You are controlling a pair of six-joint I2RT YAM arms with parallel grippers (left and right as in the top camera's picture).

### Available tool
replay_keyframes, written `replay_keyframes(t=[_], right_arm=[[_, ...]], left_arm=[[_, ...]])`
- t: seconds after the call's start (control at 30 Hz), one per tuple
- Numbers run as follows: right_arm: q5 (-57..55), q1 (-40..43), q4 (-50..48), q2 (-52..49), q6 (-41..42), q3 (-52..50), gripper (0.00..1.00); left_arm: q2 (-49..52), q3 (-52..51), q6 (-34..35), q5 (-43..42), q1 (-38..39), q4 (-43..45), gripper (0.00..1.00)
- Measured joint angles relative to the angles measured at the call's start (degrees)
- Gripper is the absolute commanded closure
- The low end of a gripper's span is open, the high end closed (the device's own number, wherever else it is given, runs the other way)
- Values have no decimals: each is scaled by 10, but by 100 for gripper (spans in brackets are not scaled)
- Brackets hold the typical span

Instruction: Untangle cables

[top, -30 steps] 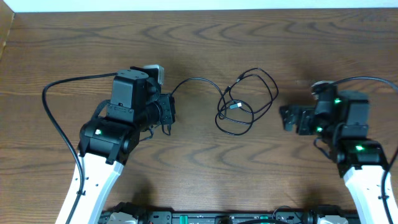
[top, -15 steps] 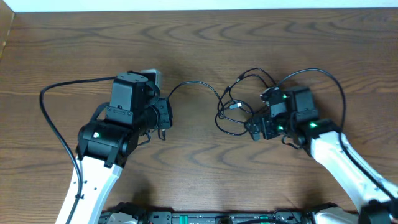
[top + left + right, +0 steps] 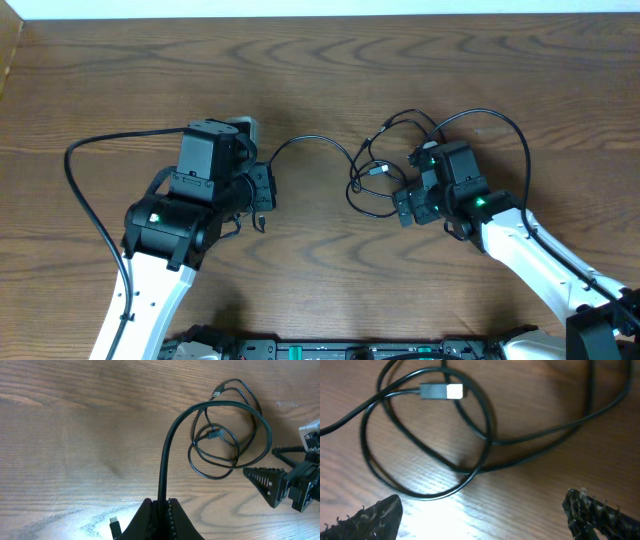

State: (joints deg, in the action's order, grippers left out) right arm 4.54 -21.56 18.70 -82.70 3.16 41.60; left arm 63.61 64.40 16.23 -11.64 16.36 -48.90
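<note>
The left pincer (image 3: 161, 506) is pressed together on one stretch of the black cable (image 3: 163, 460), whose tangled loops lie mid-tabletop (image 3: 320, 60), while the right pincer (image 3: 485, 510) stands spread wide just beside those loops.

Black cable (image 3: 163, 460); brown wood-grain table (image 3: 320, 60); plug (image 3: 442, 391) black, silver-tipped.
</note>
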Motion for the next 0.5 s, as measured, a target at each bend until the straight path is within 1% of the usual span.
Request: replay_keyframes(t=[0.23, 0.5], right_arm=[[-29, 0, -35, -1, -4, -1, 1], [-35, 0, -54, -5, -4, -1, 1]], left_arm=[[0, 0, 0, 4, 0, -5, 93], [0, 0, 0, 11, 0, -7, 92]])
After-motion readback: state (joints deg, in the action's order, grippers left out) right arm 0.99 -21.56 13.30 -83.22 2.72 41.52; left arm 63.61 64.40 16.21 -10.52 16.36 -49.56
